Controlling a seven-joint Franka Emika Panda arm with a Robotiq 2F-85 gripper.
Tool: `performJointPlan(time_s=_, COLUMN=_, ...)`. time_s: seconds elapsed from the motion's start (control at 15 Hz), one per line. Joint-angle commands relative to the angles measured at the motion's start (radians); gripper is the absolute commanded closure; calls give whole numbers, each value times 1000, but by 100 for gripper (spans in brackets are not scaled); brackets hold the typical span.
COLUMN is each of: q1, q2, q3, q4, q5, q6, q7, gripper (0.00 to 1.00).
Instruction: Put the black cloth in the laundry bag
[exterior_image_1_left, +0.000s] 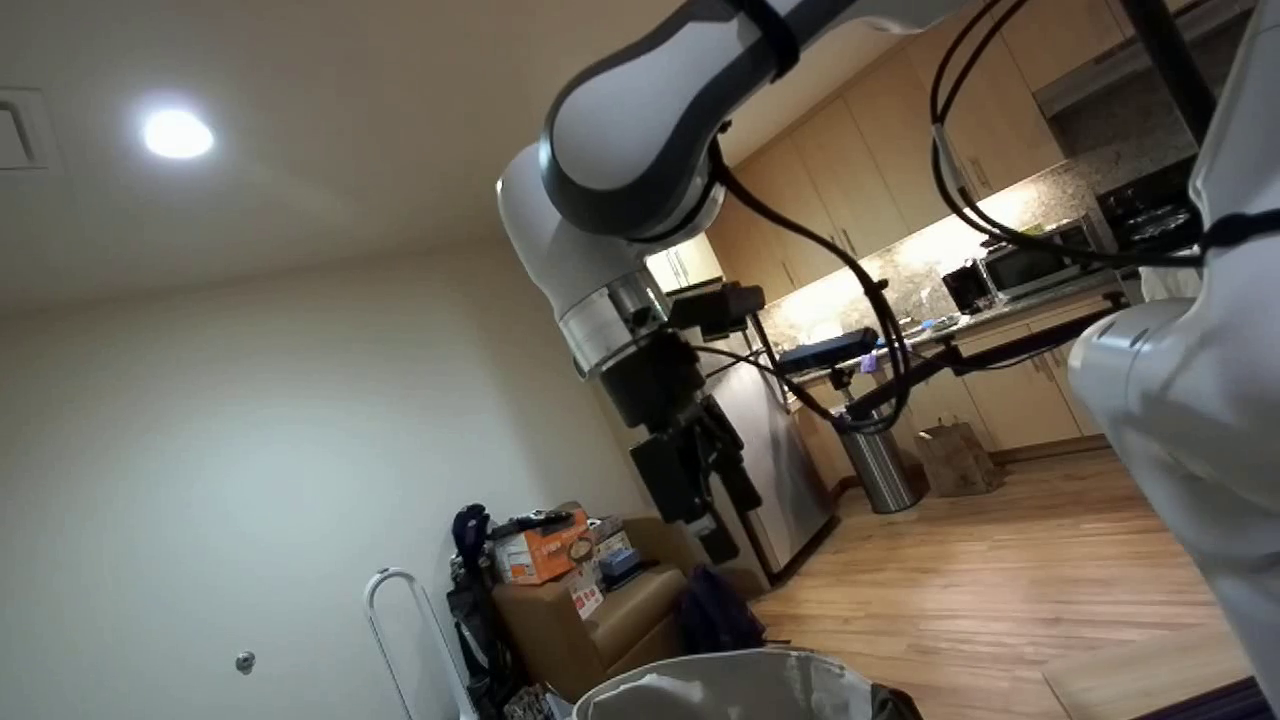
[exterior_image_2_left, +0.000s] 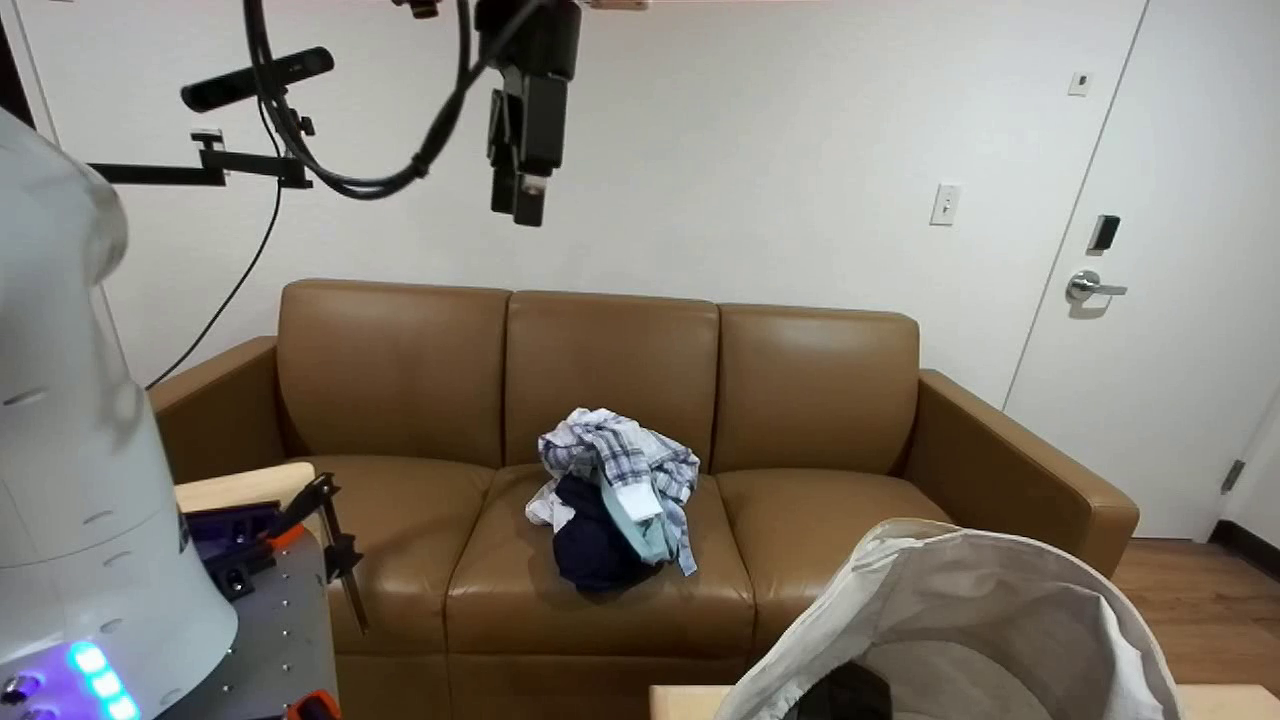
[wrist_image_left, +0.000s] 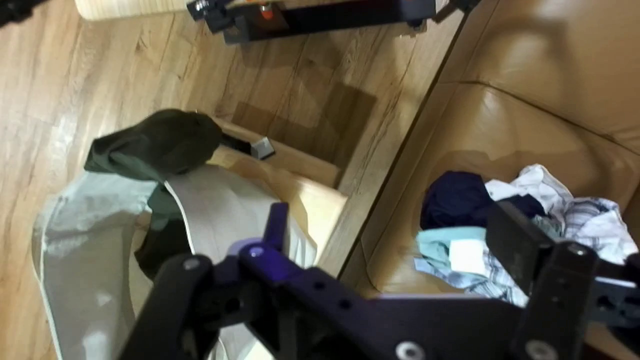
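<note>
Bag (wrist_image_left: 90, 235), soft off-white canvas: walls could fold under a push; lower part cut off in both exterior views.
Cloth (wrist_image_left: 155, 145), crumpled, olive-black: appears draped over the bag's edge, partly inside; overhanging weight could drag it out.
Gripper (wrist_image_left: 392, 222), black, two-fingered: jaws stand wide apart, grasping nothing, masking part of the bag in the wrist view.
Garments (wrist_image_left: 582, 215), navy, teal and plaid: piled on a brown leather sofa (wrist_image_left: 500, 130), navy possibly mistaken for black; partly masked.

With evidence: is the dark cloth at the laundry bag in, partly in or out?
Partly in: the wrist view shows the dark cloth draped over the rim of the laundry bag, part outside, part inside.
</note>
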Motion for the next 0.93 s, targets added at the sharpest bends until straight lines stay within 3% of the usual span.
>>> performJointPlan(time_s=0.0, q1=24, q2=64, q3=-12, q4=-54, q5=-12, q6=275, q7=-109, gripper=0)
performJointPlan(time_s=0.27, q1=112, q2=268, q3=0, q4=-67, q5=38, q6=624, q7=-225, gripper=0)
performJointPlan(time_s=0.4, q1=183, q2=394, q3=8, q4=-31, q5=85, q6=744, q7=-280, gripper=0)
performJointPlan(time_s=0.53, q1=243, q2=500, q3=4, q4=17, q5=148, q6=789, q7=-369, gripper=0)
performJointPlan(time_s=0.6, q1=194, q2=390, q3=25, q4=-54, q5=95, q6=760, q7=-273, gripper=0)
performJointPlan(time_s=0.87, q1=220, q2=509, q3=35, q4=16, q5=123, q6=781, q7=-322, gripper=0)
